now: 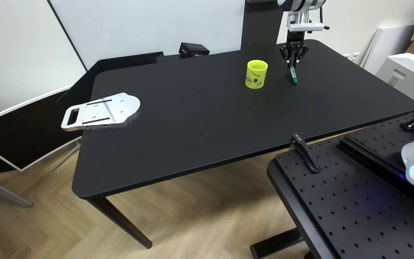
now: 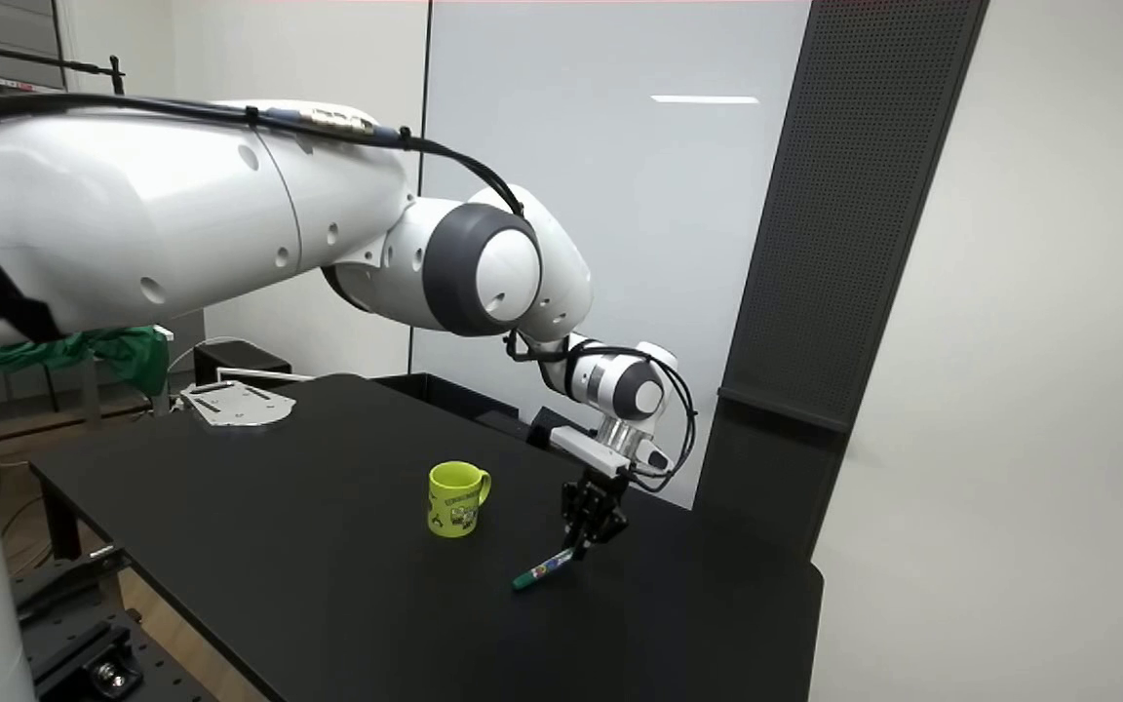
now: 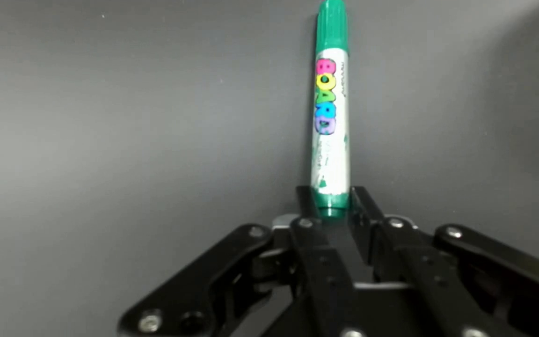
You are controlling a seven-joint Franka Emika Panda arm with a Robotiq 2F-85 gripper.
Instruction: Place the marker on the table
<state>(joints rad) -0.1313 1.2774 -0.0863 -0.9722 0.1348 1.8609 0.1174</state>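
Note:
The marker (image 1: pixel 293 75) has a white body with green ends and colourful lettering. It also shows in another exterior view (image 2: pixel 546 566) and in the wrist view (image 3: pixel 331 117), pointing away from the fingers. My gripper (image 3: pixel 331 200) has its fingertips on both sides of the marker's rear end, touching it. In both exterior views the gripper (image 1: pixel 292 64) (image 2: pixel 577 546) points down, low over the black table (image 1: pixel 178 115) (image 2: pixel 328 546). The marker's capped end is at or very near the tabletop; I cannot tell whether its whole length rests on it.
A lime-green mug (image 1: pixel 256 75) (image 2: pixel 454 501) stands upright on the table beside the gripper. A white metal plate with a handle slot (image 1: pixel 110 109) overhangs the table's far edge. A perforated black board (image 1: pixel 336 201) adjoins the table's long edge. A white wall panel (image 2: pixel 610 195) stands behind.

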